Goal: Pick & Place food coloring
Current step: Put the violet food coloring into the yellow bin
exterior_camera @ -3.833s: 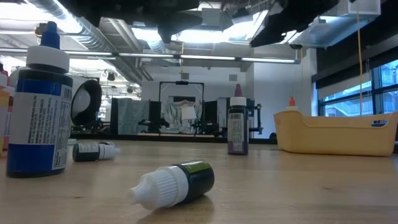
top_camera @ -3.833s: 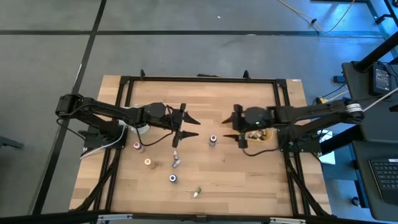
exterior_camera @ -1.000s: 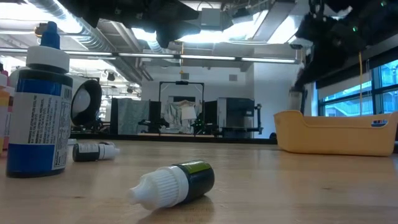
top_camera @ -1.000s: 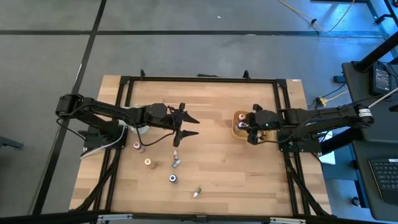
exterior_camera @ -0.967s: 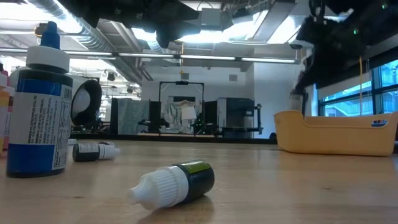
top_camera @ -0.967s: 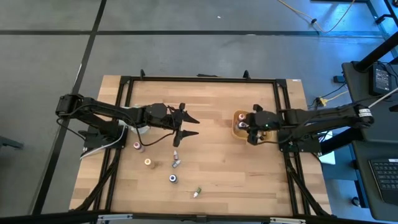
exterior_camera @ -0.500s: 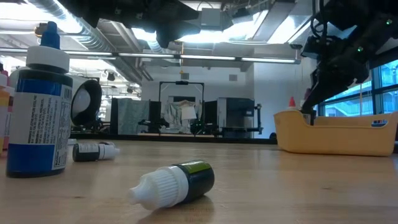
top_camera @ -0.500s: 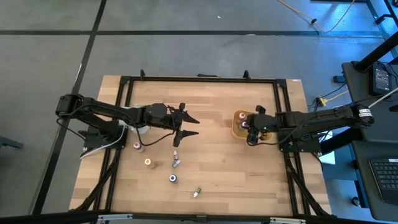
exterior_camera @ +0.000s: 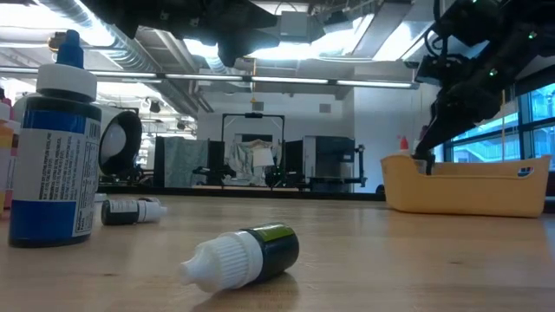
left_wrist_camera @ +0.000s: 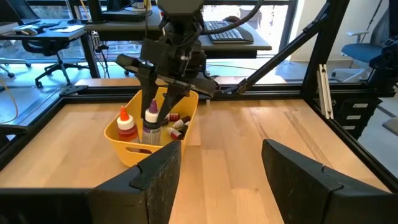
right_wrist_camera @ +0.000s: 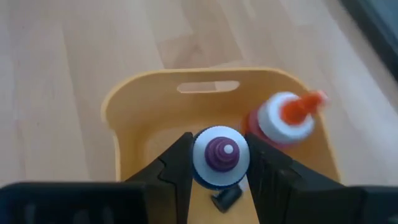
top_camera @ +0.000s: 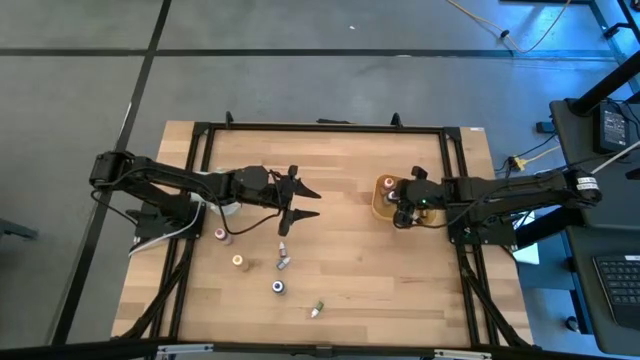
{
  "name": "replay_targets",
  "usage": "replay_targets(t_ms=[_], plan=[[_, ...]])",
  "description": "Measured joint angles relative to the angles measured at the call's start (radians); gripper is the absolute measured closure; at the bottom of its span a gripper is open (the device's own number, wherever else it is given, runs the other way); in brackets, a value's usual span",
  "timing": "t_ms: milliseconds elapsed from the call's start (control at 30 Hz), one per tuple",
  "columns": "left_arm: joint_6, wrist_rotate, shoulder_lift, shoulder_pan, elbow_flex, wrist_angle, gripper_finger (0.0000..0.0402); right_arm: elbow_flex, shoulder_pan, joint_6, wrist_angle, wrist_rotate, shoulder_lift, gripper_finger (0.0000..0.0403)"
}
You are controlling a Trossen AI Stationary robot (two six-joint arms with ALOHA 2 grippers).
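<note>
My right gripper reaches slanting down into the yellow tray at the table's right, shut on a purple-tipped food coloring bottle. An orange-capped bottle stands upright in the tray beside it, and smaller ones lie on the tray's floor. My left gripper hangs open above the middle of the table, holding nothing. Several more bottles stay on the wood near it: some upright, some on their sides. My right gripper pinches the bottle's white cap, just below the purple tip, between its two fingers. The fingers come slanting down from above. The bottle stays upright with its body inside the tray; whether its base touches the tray's floor cannot be told.
A black metal frame runs round the wooden tabletop. A large blue-labelled bottle stands close to the low camera at the left. Bare wood lies between the loose bottles and the tray.
My right gripper has taken the purple-tipped bottle from the table and brought it down into the tray. The bottle stays upright in its hold.
</note>
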Motion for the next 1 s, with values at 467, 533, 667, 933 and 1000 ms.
replay_targets(t_ms=[467, 533, 667, 933, 1000], plan=[[-0.001, 0.000, 0.000, 0.000, 0.000, 0.000, 0.0181, 0.003, -0.019, -0.029, 0.092, -0.031, 0.102, 0.0254], [0.000, 0.000, 0.000, 0.000, 0.000, 0.000, 0.0178, 0.002, -0.019, -0.042, 0.108, -0.030, 0.106, 0.0252], [0.000, 0.000, 0.000, 0.000, 0.000, -0.001, 0.0180, 0.000, -0.019, -0.053, 0.137, -0.033, 0.108, 0.0257], [0.000, 0.000, 0.000, 0.000, 0.000, -0.001, 0.0179, 0.000, -0.019, -0.049, 0.147, -0.032, 0.108, 0.0280], [-0.001, 0.000, 0.000, 0.000, 0.000, -0.001, 0.0178, 0.000, -0.019, -0.041, 0.149, -0.029, 0.108, 0.0280]])
